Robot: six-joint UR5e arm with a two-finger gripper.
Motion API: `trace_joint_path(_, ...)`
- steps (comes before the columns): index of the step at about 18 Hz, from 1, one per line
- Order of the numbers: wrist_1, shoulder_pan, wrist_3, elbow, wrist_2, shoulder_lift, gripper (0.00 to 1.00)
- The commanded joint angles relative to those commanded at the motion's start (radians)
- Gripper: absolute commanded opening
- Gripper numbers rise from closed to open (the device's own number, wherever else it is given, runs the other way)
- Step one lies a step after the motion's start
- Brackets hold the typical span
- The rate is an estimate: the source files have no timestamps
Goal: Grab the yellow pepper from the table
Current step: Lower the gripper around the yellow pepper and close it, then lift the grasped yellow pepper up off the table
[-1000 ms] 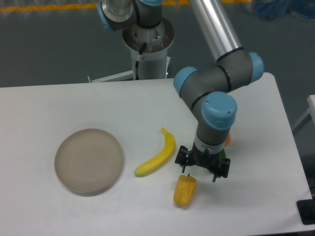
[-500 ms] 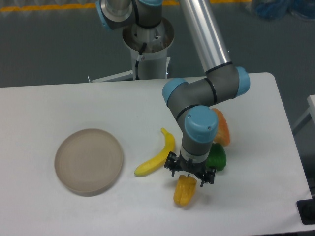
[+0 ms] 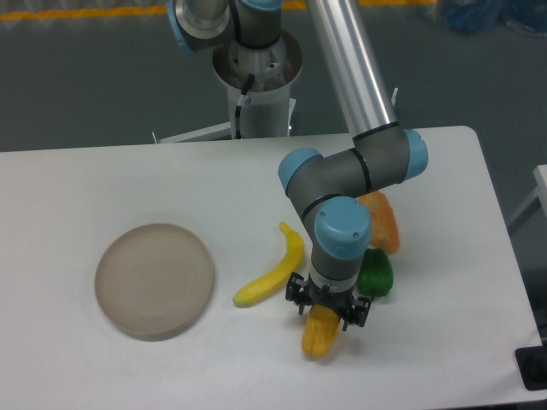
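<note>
The yellow pepper (image 3: pixel 320 334) lies on the white table (image 3: pixel 102 184) near the front edge, right of centre. It is small, yellow-orange and ridged. My gripper (image 3: pixel 328 313) points straight down over the pepper's upper end. Its jaws are open and stand on either side of the pepper's top. The pepper's stem end is hidden under the gripper. I cannot tell whether the fingers touch it.
A long yellow banana (image 3: pixel 273 269) lies just left of the gripper. A green pepper (image 3: pixel 376 273) and a paler orange item (image 3: pixel 382 220) sit just right of the arm. A round grey-brown plate (image 3: pixel 155 278) lies at the left. The robot base (image 3: pixel 255 77) stands at the back.
The gripper has moved left and down from beside the green pepper to stand directly over the yellow pepper. The green pepper and the orange item have come into view.
</note>
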Motion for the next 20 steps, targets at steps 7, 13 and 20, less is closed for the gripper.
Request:
trace_joint_path(7, -0.005, 0.005, 0.012, 0.047, 0.011, 0.015, 0.40)
trace_joint_path(13, -0.031, 0.057, 0.178, 0.072, 0.021, 0.142, 0.40)
trace_joint_path(20, -0.081, 0.100, 0.264, 0.075, 0.025, 0.198, 0.40)
